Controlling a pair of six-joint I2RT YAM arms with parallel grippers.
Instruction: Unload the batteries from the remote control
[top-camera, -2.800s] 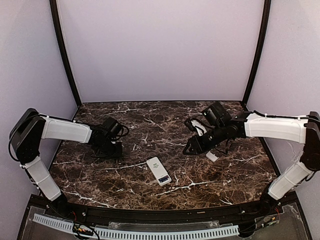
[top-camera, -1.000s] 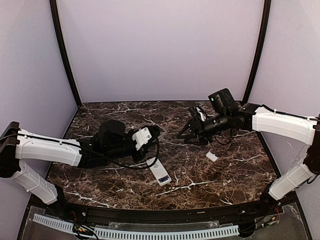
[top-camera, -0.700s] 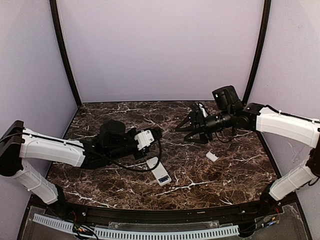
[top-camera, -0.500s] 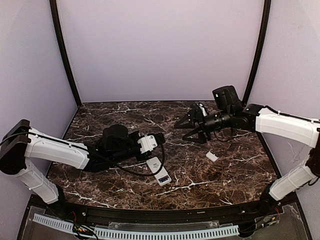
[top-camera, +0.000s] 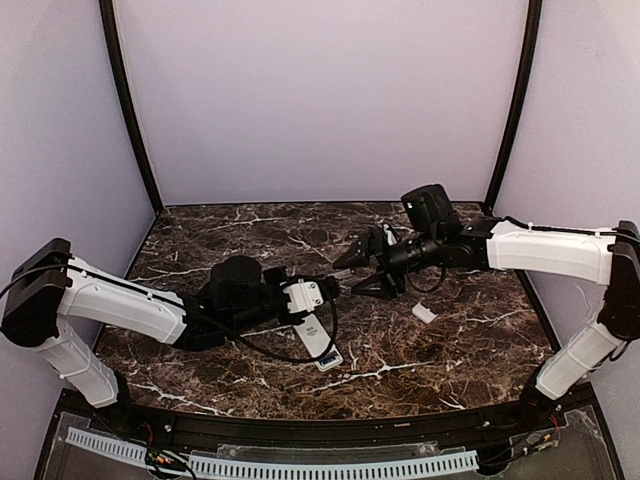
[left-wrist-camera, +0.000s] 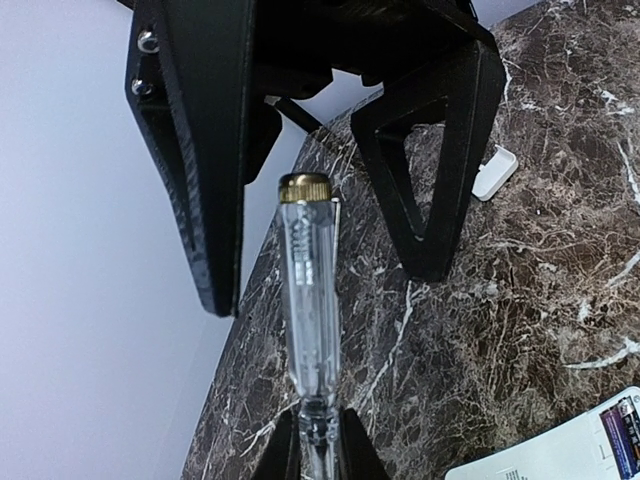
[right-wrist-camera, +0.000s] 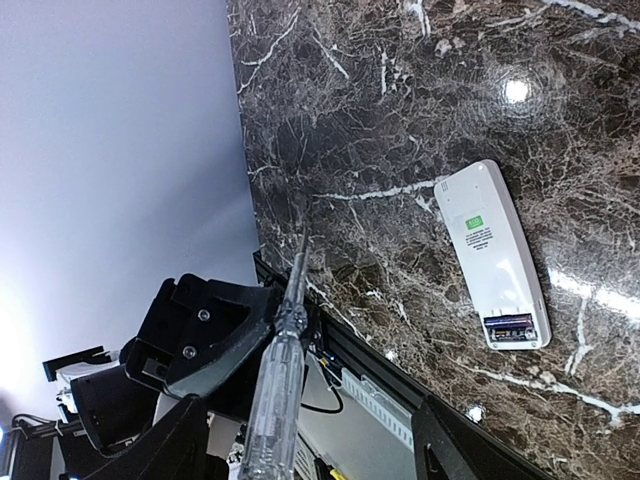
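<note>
The white remote control (top-camera: 318, 346) lies on the marble near the front centre, its end compartment open with dark blue-purple batteries (right-wrist-camera: 510, 325) inside; both also show at the left wrist view's bottom right, the remote (left-wrist-camera: 545, 462) and the batteries (left-wrist-camera: 622, 445). My left gripper (top-camera: 328, 288) is shut on the neck of a clear-handled screwdriver (left-wrist-camera: 305, 300) and holds it above the table. Its brass-capped handle points into my right gripper (top-camera: 358, 272), which is open with a finger (left-wrist-camera: 200, 150) on each side of the handle, not touching it. In the right wrist view the screwdriver (right-wrist-camera: 280, 380) runs between the open jaws.
The small white cover piece (top-camera: 425, 313) lies on the marble right of centre, also in the left wrist view (left-wrist-camera: 494, 174). Lilac walls enclose the back and sides. The table's front rail (right-wrist-camera: 380, 395) is well in front of the left gripper.
My left arm has swung right, carrying the screwdriver over the remote toward the right gripper. My right gripper has come left and lower, staying open, so its fingers now flank the handle.
</note>
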